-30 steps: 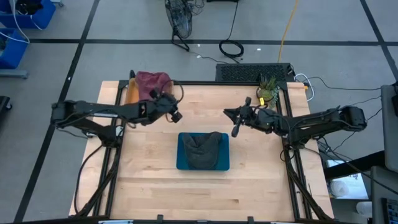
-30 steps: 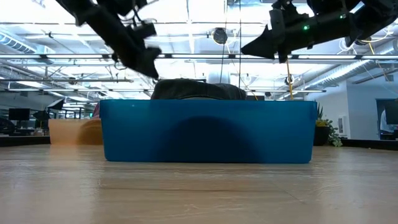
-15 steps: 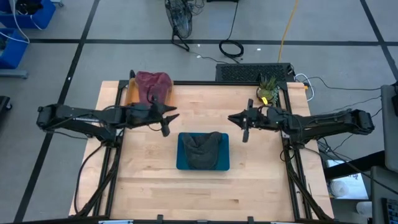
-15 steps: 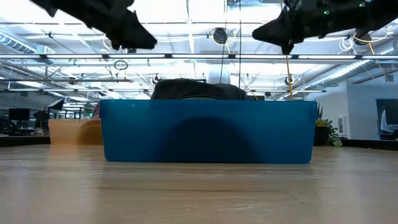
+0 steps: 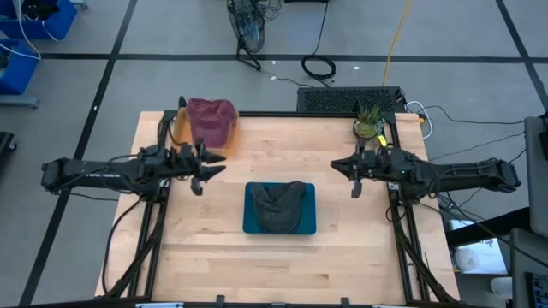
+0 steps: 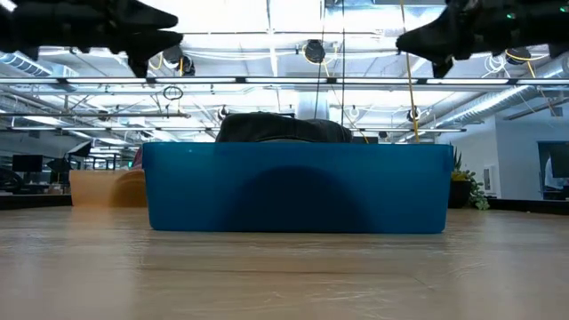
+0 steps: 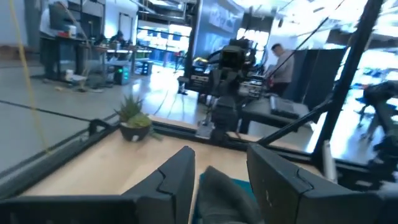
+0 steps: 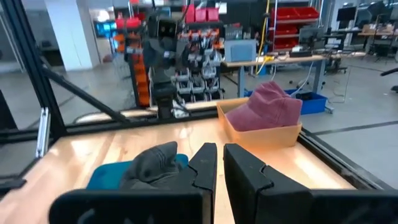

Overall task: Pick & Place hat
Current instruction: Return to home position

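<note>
Red cap [image 5: 211, 120] sits in the orange bin [image 5: 181, 130] at the table's far left corner. My left hand [image 7: 221, 153] hovers open near the left edge; my right hand [image 8: 221, 149], fingers almost together, near the right edge. Both are empty.

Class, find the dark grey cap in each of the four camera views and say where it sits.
High view: dark grey cap at table centre, in the blue bin.
Low view: cap peeks above the bin's wall.
Left wrist view: cap just past the left gripper.
Right wrist view: cap in the bin.
Shared landmark: the blue bin.
</note>
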Available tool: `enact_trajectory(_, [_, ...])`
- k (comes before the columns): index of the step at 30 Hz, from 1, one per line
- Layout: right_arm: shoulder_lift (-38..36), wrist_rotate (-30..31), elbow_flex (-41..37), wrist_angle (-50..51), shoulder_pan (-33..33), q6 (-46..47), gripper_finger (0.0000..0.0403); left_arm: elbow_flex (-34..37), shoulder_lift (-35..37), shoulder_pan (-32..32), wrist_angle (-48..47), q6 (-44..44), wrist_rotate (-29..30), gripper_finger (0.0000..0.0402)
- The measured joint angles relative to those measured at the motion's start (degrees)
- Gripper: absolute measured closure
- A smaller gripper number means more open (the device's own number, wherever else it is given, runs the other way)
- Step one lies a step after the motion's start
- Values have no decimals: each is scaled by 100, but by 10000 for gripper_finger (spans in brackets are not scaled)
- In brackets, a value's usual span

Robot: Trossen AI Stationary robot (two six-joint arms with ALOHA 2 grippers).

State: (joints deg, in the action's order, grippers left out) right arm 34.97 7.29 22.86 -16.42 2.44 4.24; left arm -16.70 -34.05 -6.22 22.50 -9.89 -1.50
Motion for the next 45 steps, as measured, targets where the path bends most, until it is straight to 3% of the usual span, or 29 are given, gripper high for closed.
enact_trajectory(5, [-728, 11, -461, -3, 2, 93, 385, 483, 560, 307, 43, -93, -28, 278])
enact_trajectory(12, [-1600, 183, -1184, -3, 5, 218, 385, 1044, 1081, 607, 212, 41, 326, 362])
enact_trajectory(15, [-1875, 170, -1505, 12, 4, 218, 385, 1183, 1221, 626, 227, 145, 219, 394])
enact_trajectory(21, [-2310, 176, -1822, 1, 4, 361, 385, 1579, 1497, 624, 570, 117, -94, 396])
enact_trajectory(26, [-2523, 108, -1874, 58, 4, 472, 385, 1610, 1664, 621, 277, 5, -105, 392])
enact_trajectory(36, [-2548, -136, -1903, 499, 4, 463, 385, 1608, 1699, 621, 244, -142, -108, 392])
enact_trajectory(41, [-2551, -609, -2115, 29, 2, 531, 385, 1608, 1699, 621, 293, -203, -155, 396])
enact_trajectory(45, [-2578, -439, -2145, -25, 0, 701, 386, 1606, 1769, 621, 298, -229, -155, 395])
